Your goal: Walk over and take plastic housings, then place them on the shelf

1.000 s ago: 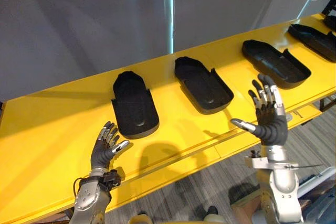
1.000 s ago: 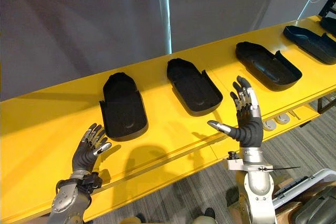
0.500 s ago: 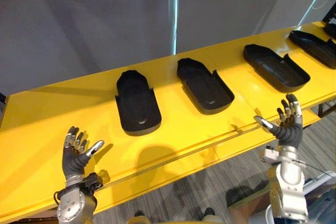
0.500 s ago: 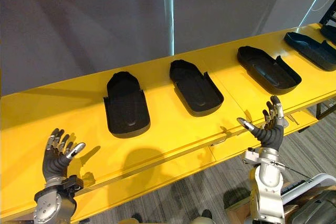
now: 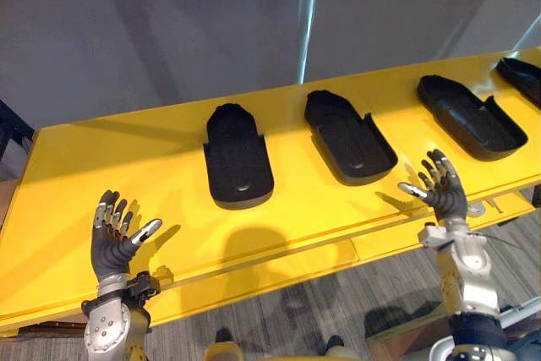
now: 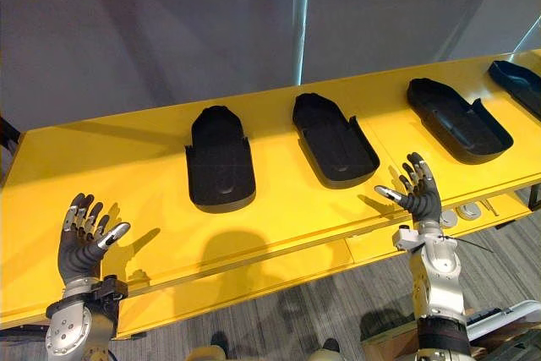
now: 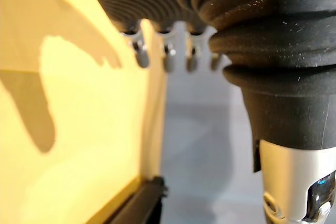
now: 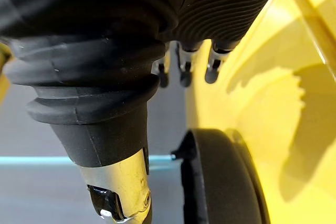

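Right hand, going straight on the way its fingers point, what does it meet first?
Likely the grey wall beyond the table and housings; the open right hand seems raised, so it might pass over toward the wall. Depth unclear.

A long glossy yellow tabletop (image 5: 101, 166) stands before a plain grey wall (image 5: 152, 31) crossed by soft shadows, with a pale, brightly lit vertical pole (image 5: 308, 14) behind it and grey streaked carpet (image 6: 279, 310) below its near edge.
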You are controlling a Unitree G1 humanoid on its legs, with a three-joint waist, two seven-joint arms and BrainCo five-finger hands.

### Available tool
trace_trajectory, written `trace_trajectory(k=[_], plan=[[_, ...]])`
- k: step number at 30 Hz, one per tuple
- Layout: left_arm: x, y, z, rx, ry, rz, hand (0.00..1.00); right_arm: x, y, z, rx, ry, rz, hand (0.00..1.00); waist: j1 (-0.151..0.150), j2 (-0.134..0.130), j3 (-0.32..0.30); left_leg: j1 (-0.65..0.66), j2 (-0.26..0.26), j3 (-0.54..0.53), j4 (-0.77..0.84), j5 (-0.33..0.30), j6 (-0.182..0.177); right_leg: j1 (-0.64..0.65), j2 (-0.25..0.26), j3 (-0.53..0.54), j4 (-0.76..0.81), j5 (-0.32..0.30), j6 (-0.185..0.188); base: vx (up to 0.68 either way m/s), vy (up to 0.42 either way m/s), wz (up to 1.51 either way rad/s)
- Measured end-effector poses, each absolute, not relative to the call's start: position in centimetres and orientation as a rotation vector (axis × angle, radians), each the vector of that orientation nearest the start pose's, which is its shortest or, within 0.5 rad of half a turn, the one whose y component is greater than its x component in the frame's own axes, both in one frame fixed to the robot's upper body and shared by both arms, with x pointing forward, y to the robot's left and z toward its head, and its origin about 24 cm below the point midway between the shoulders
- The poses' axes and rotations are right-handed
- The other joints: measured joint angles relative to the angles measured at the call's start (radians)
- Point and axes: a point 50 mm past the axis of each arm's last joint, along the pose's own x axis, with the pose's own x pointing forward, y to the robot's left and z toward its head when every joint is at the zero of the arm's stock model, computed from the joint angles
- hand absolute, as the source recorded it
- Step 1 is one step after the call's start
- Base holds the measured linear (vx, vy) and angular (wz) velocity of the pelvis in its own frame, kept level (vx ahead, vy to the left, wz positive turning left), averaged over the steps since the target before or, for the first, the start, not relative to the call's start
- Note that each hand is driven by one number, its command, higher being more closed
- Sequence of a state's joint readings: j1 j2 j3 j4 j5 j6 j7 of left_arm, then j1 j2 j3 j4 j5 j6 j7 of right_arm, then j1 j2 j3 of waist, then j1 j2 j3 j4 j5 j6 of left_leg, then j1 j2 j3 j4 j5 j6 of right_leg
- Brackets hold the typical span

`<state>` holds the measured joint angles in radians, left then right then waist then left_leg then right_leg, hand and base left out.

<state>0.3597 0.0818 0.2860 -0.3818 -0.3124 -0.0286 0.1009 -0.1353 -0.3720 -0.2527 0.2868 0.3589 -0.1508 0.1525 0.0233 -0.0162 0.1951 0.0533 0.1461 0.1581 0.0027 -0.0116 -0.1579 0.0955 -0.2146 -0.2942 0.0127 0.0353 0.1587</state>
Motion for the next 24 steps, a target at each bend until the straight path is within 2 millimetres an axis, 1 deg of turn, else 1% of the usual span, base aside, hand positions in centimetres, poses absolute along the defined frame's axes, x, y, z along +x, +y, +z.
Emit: trace_trajectory(k=[3, 5, 7, 10, 13, 17, 22, 24], plan=[[16.9, 24.8, 7.2, -0.114, -0.136, 0.421, 0.0, 26.9, -28.6, 6.1, 0.002, -0.078, -0.152, 0.0, 0.002, 0.004, 0.004, 0.0, 0.0, -0.006, -0.003, 0.004, 0.0, 0.002, 0.0, -0.005, 0.001, -0.001, -0.001, 0.0, 0.002, 0.04], [17.1, 24.8, 7.4, -0.099, -0.142, 0.398, 0.0, 27.3, -29.0, 6.4, -0.01, -0.079, -0.142, 0.0, 0.002, 0.01, 0.021, 0.001, -0.001, -0.01, -0.004, 0.009, 0.001, 0.006, 0.0, -0.007, 0.001, -0.001, -0.001, -0.02, 0.004, 0.04], [17.1, 24.9, 7.5, -0.089, -0.146, 0.388, 0.0, 27.6, -29.2, 6.5, -0.014, -0.072, -0.13, 0.0, 0.003, 0.014, 0.025, 0.003, -0.001, -0.013, -0.016, 0.018, 0.0, 0.006, 0.001, -0.011, 0.001, -0.002, -0.001, -0.01, -0.002, 0.06], [17.2, 24.9, 7.6, -0.091, -0.148, 0.385, 0.0, 28.0, -29.3, 6.6, -0.014, -0.066, -0.096, 0.0, 0.014, 0.021, 0.037, 0.015, -0.002, -0.013, -0.023, 0.023, 0.0, 0.01, 0.001, -0.011, 0.005, -0.002, -0.002, 0.0, 0.0, 0.0], [17.2, 24.8, 7.6, -0.091, -0.149, 0.373, 0.0, 28.2, -29.0, 6.6, -0.016, -0.061, -0.046, 0.0, 0.016, 0.017, 0.042, 0.016, -0.002, -0.022, -0.031, 0.032, 0.0, 0.009, 0.001, -0.019, 0.007, -0.003, -0.003, 0.0, -0.001, 0.07], [17.3, 24.8, 7.6, -0.115, -0.154, 0.359, 0.0, 28.3, -29.0, 6.5, -0.003, -0.051, -0.011, 0.0, 0.017, 0.011, 0.046, 0.017, -0.004, -0.042, -0.04, 0.043, 0.001, 0.01, -0.002, -0.036, 0.026, -0.013, -0.008, -0.01, -0.002, 0.14], [17.2, 24.9, 7.5, -0.109, -0.147, 0.357, 0.0, 28.5, -28.9, 6.5, 0.001, -0.047, 0.036, 0.0, 0.02, 0.013, 0.049, 0.018, -0.004, -0.045, -0.047, 0.051, 0.002, 0.01, -0.003, -0.037, 0.032, -0.015, -0.009, -0.03, -0.001, 0.02], [17.2, 25.0, 7.6, -0.104, -0.15, 0.354, 0.0, 28.6, -28.8, 6.7, 0.001, -0.053, 0.045, 0.0, 0.02, 0.017, 0.062, 0.018, -0.004, -0.044, -0.048, 0.052, 0.002, 0.011, -0.004, -0.037, 0.037, -0.018, -0.007, -0.05, -0.001, -0.01]])
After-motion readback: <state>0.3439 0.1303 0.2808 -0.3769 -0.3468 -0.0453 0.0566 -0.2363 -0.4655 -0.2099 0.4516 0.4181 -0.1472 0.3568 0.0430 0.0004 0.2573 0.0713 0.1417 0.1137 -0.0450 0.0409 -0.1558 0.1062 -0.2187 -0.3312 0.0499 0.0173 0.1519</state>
